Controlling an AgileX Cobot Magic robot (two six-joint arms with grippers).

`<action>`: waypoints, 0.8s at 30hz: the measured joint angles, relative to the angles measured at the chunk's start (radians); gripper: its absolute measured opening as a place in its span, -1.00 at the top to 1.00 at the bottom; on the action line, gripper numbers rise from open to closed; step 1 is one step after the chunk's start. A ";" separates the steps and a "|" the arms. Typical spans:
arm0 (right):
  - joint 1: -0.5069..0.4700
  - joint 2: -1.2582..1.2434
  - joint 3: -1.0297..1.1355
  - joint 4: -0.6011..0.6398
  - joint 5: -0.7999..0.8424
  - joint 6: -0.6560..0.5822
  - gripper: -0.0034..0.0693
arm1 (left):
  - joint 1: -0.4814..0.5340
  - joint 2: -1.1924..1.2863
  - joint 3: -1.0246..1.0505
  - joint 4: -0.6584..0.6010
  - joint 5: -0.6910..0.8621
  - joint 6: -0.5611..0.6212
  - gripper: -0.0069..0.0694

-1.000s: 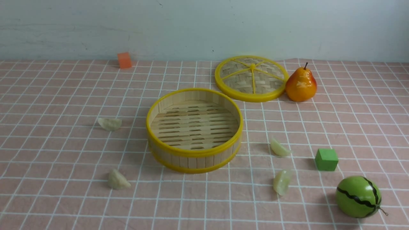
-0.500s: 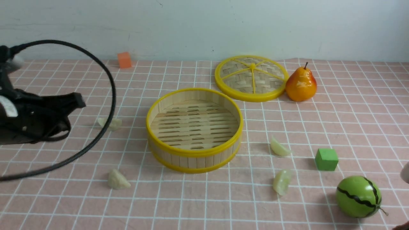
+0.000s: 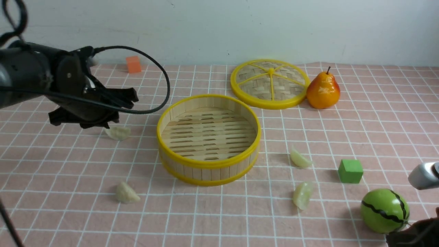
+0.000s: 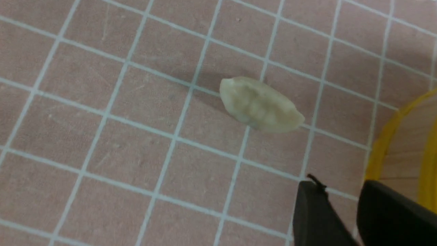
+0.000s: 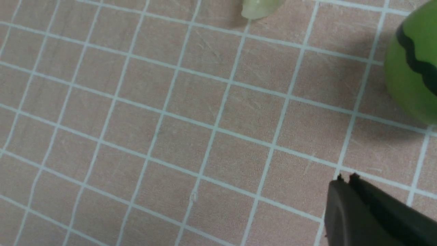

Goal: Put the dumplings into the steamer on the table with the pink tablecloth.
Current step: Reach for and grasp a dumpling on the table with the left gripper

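The steamer (image 3: 208,171) stands mid-table on the pink tablecloth (image 3: 51,164), empty. Four dumplings lie on the cloth: far left (image 3: 117,132), near left (image 3: 127,193), right (image 3: 300,159), near right (image 3: 302,195). My left gripper (image 3: 132,99) hovers above and just in front of the far-left dumpling. In the left wrist view that dumpling (image 4: 260,105) lies ahead of the slightly open, empty gripper (image 4: 338,184), with the steamer's rim (image 4: 385,143) beside it. My right gripper (image 5: 345,179) is shut and empty, low at the near right; one dumpling (image 5: 261,7) lies well ahead of it.
The flat woven lid (image 3: 270,83) and a pear (image 3: 323,91) sit at the back right. A green cube (image 3: 350,171) and a toy watermelon (image 3: 384,211) are near the right arm (image 3: 423,175); the watermelon (image 5: 413,65) is beside the right gripper. An orange cube (image 3: 133,64) is far back left.
My left arm has come in from the left edge and moved right, over the far-left dumpling. My right arm has come further into view at the lower right. The objects have not moved.
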 joint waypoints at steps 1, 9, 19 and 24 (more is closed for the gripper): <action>0.000 0.000 0.000 0.002 0.000 -0.002 0.88 | 0.000 0.041 -0.032 0.012 0.004 -0.023 0.00; 0.000 0.000 0.000 0.012 0.000 -0.005 0.88 | 0.000 0.234 -0.212 0.089 0.031 -0.204 -0.61; 0.000 0.000 0.000 0.038 0.000 -0.005 0.87 | 0.000 0.347 -0.272 0.188 0.057 -0.297 -0.24; 0.000 0.000 0.000 0.040 0.000 -0.005 0.85 | 0.000 0.327 -0.285 0.189 0.091 -0.242 0.31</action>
